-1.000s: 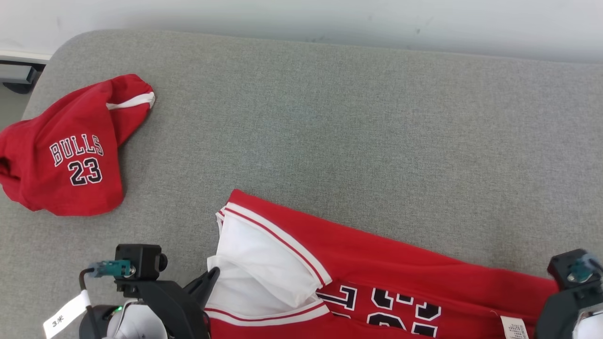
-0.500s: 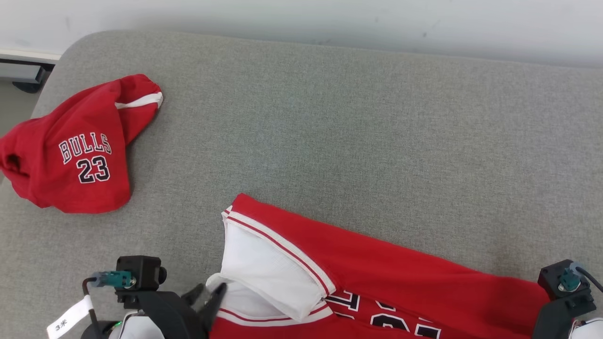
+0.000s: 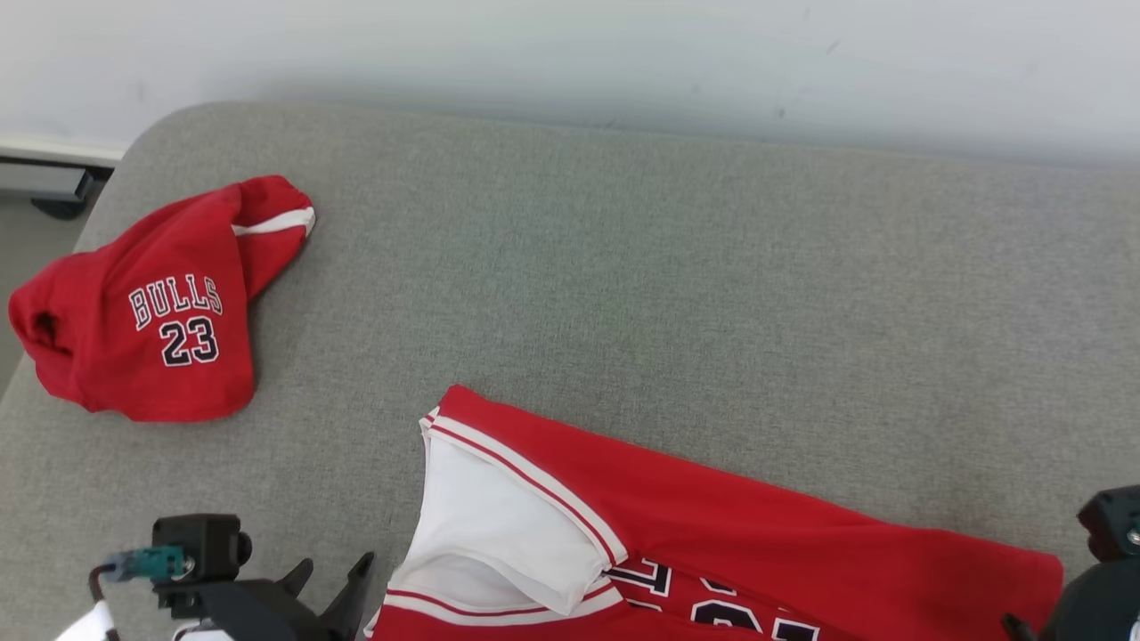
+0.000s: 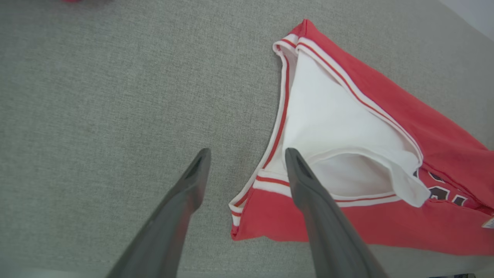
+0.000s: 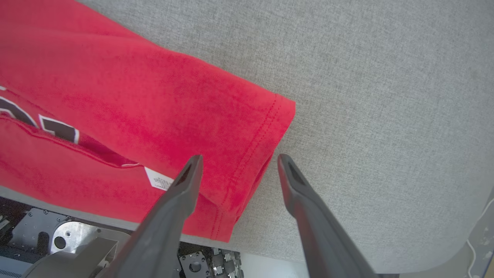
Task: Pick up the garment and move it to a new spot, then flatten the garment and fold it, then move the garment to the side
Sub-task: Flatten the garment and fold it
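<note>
Lying along the near edge of the grey bench (image 3: 668,267), the red jersey (image 3: 712,534) shows its white lining at the armhole, while a second red garment (image 3: 151,329) sits bunched well apart at far left. From the left wrist, the left gripper (image 4: 247,152) holds its jaws wide and empty over the jersey's striped trim. From the right wrist, the right gripper (image 5: 239,157), jaws equally wide, straddles the hem corner, seemingly without gripping it.

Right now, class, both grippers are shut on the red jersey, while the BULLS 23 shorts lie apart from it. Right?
Not shut: both are open. The left wrist view shows the left gripper spread open over the red jersey; the right wrist view shows the right gripper likewise. The shorts do lie apart.
</note>
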